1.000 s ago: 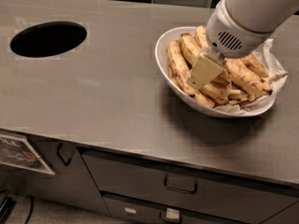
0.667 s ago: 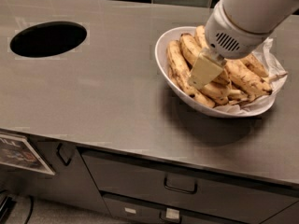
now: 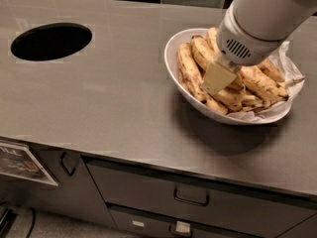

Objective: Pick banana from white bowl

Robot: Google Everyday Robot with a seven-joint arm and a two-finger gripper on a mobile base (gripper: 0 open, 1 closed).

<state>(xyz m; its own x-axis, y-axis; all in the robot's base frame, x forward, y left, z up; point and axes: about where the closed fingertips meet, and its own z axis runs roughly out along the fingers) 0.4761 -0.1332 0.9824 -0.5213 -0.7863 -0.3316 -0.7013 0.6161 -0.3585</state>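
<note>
The white bowl (image 3: 173, 47) sits on the steel counter at the right, lined with crinkled white paper and filled with several overripe bananas. A plump brown-bruised banana (image 3: 201, 52) with a dark blunt tip lies left of centre in the pile. A slimmer speckled banana (image 3: 187, 73) lies along the bowl's left wall. My gripper (image 3: 219, 79) is above the middle of the bowl, hovering over the bananas just right of the plump one. The white arm housing hides the bananas behind it.
A round dark hole (image 3: 51, 41) is cut into the counter (image 3: 109, 98) at the far left. Dark tiles run along the back wall. Drawers with handles (image 3: 191, 197) lie below the counter's front edge.
</note>
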